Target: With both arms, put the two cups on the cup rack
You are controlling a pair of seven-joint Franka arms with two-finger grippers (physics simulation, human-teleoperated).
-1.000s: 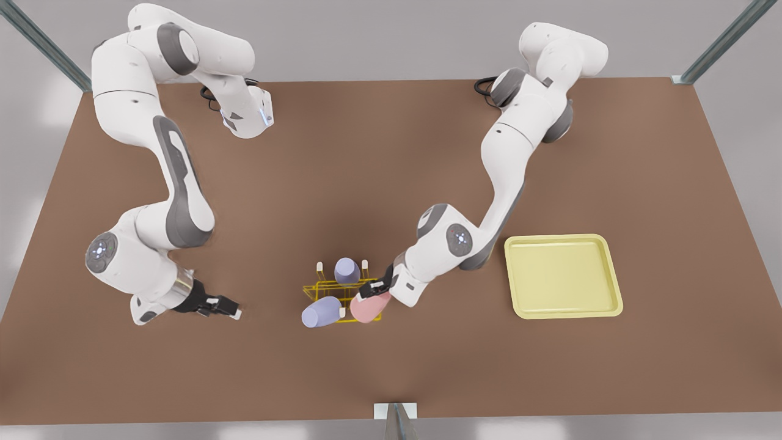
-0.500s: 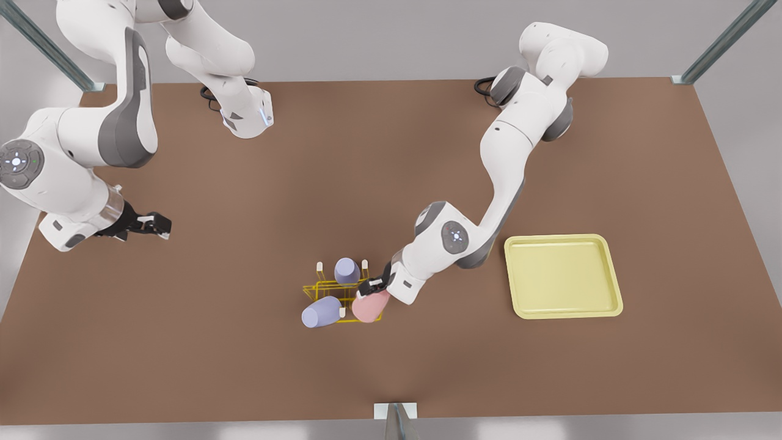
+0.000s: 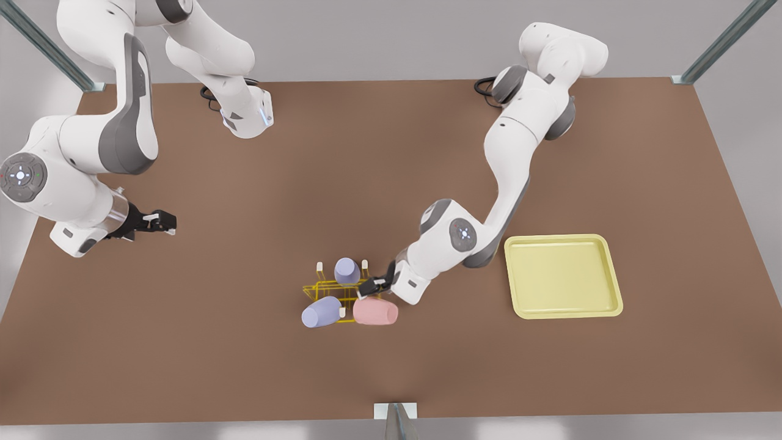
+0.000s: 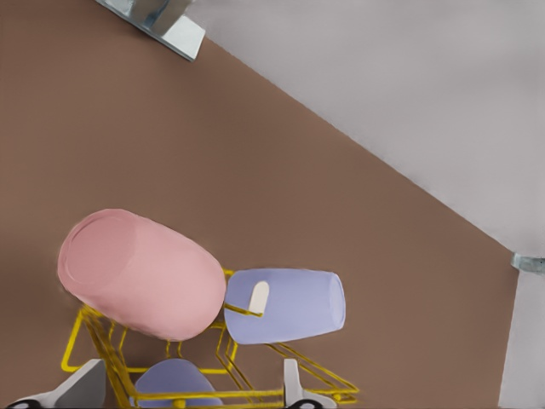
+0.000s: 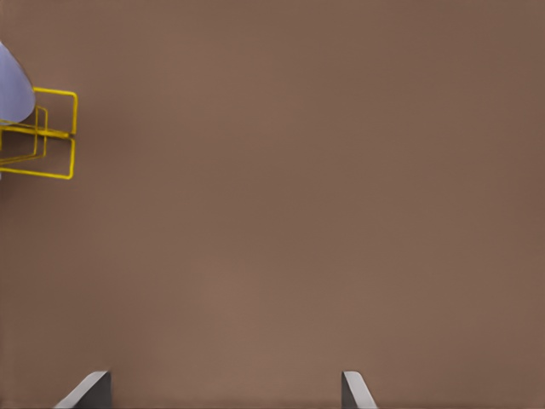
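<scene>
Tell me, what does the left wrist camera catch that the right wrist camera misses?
Left wrist view: the pink cup lying on its side, a white-tipped peg, and the open left tool close over them. Right wrist view: the open right tool, far off over a bare stretch of table. Both: the yellow rack, a lavender cup and the brown tabletop.

No legible text, labels, brands, numbers or signs are showing on any surface in these views.
</scene>
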